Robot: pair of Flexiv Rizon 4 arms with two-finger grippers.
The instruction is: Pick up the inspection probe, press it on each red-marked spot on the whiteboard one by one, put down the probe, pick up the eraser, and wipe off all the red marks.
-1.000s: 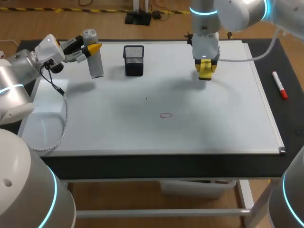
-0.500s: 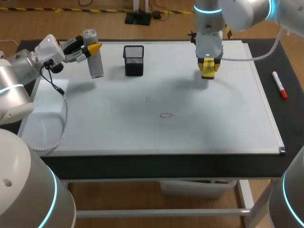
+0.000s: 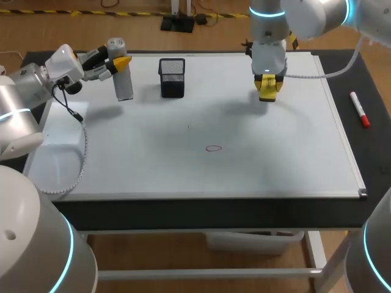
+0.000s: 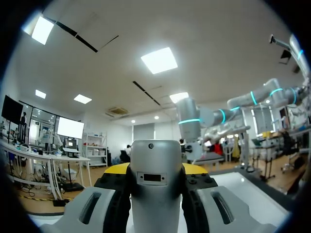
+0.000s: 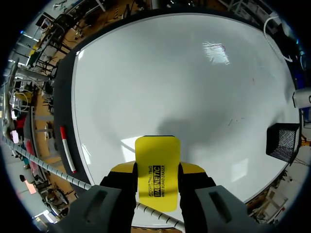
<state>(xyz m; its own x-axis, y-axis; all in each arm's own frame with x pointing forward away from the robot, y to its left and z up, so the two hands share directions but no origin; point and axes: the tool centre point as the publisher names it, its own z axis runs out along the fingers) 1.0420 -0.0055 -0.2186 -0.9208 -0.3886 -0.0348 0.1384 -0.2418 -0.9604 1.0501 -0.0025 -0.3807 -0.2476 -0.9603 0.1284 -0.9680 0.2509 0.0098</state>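
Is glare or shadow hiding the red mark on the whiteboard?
Head view: the small red oval mark lies on evenly lit white whiteboard, clear of the grey shadows and the left-end sheen. Right wrist view: a bright glare patch and a grey shadow lie ahead of the yellow block eraser; the board's edge bows.

print | black lettering on face of yellow eraser (image 5: 157, 171) | no other legible text
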